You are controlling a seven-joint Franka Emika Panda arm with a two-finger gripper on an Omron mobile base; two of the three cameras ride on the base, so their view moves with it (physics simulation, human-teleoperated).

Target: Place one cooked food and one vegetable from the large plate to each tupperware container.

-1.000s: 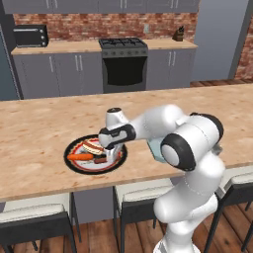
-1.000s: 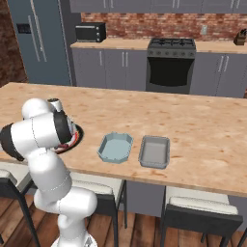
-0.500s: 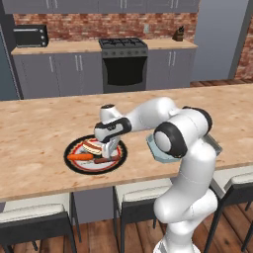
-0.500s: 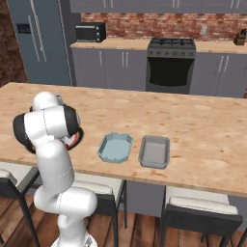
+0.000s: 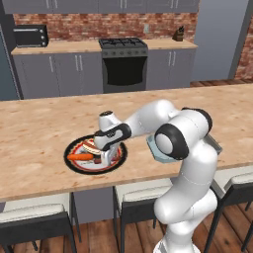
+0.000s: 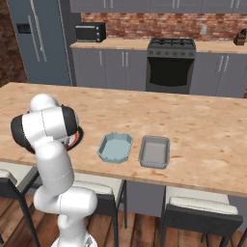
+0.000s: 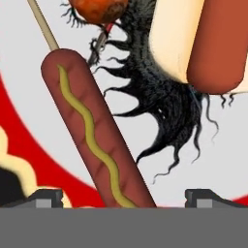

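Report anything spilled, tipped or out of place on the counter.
Nothing stands out. The food lies on the large plate, with the sausage on a stick flat between the open gripper's tips. Both tupperware containers sit upright and empty.

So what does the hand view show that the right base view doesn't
Hand view alone: the food up close, a sausage on a stick with a mustard squiggle lying between the hand fingertips, a hot dog in a bun, and the black swirl drawing. Right base view alone: two empty tupperware containers, plus the stove and fridge. Both share the large plate.
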